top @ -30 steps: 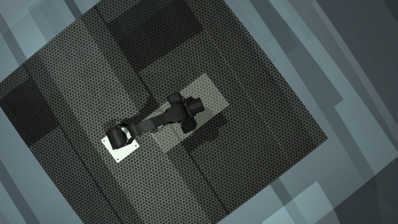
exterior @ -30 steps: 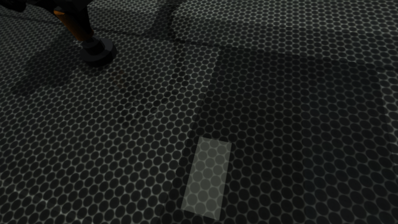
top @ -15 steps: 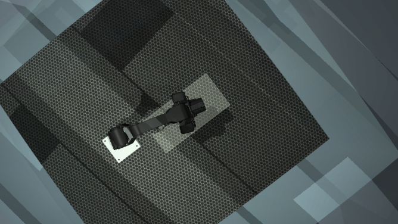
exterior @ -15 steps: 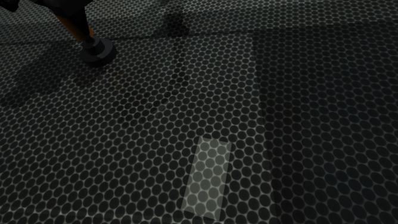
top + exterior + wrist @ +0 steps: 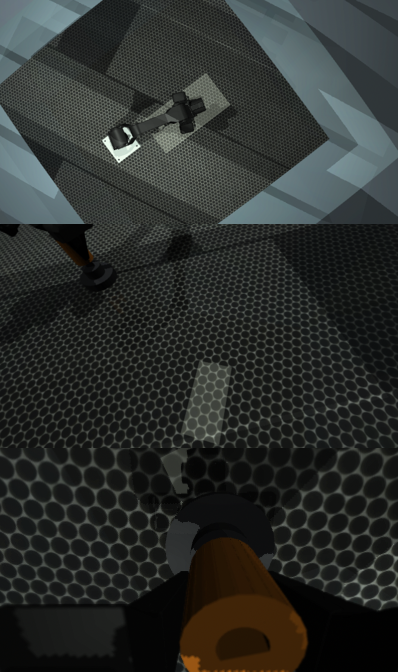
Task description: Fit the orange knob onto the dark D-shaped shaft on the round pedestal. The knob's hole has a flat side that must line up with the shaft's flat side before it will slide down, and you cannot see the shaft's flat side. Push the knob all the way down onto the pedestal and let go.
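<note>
The orange knob point(image 5: 71, 251) point(image 5: 225, 568) is a long ribbed cylinder. The D-shaped hole in its near end shows in the wrist view, flat side toward the bottom of the picture. My gripper point(image 5: 80, 256) point(image 5: 232, 585) is shut on the knob, a black finger on each side. The dark round pedestal point(image 5: 102, 280) point(image 5: 252, 510) has a wide base and a raised step. The knob's lower end is over the step, with a small dark gap showing between them in the exterior view. The shaft is mostly hidden, and its flat side cannot be seen. The arm hides knob and pedestal in the top view.
A pale translucent rectangle point(image 5: 205, 86) point(image 5: 207, 403) lies on the honeycomb-patterned surface under and beyond the arm. The arm's white base plate point(image 5: 120, 158) is at the left in the top view. Broad shadows cross the surface.
</note>
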`<state>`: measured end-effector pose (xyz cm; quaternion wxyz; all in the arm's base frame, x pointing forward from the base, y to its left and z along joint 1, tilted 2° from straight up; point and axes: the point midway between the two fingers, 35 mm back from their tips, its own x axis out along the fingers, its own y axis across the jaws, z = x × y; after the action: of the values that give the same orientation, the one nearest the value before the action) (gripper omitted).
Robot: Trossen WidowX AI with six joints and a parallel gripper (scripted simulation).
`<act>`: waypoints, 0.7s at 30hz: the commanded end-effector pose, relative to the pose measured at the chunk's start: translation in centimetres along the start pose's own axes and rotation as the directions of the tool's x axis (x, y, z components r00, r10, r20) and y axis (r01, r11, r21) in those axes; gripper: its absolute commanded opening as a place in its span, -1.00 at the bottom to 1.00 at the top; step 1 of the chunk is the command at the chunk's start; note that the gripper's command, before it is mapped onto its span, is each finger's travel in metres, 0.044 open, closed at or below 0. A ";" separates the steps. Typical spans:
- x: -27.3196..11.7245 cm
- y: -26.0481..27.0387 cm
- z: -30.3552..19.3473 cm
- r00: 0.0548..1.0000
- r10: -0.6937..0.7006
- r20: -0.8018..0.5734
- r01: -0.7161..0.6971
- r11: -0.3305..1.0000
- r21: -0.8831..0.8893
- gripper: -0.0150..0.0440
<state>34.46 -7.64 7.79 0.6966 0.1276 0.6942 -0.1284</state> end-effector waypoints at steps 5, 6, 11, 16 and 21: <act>0.1 -0.2 -0.4 1.000 -0.005 -0.002 0.005 1.000 0.007 -0.49; 0.1 -0.2 -0.4 1.000 -0.005 -0.002 0.005 1.000 0.007 -0.49; 0.0 -0.1 -0.4 1.000 -0.005 -0.002 0.005 1.000 0.007 -0.49; -0.4 -0.1 -0.4 1.000 -0.005 -0.002 0.005 1.000 0.007 -0.49; -0.5 -0.1 -0.3 1.000 -0.005 -0.002 0.005 0.991 0.131 -0.49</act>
<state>34.06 -7.56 8.09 0.6912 0.1460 0.6924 -0.1469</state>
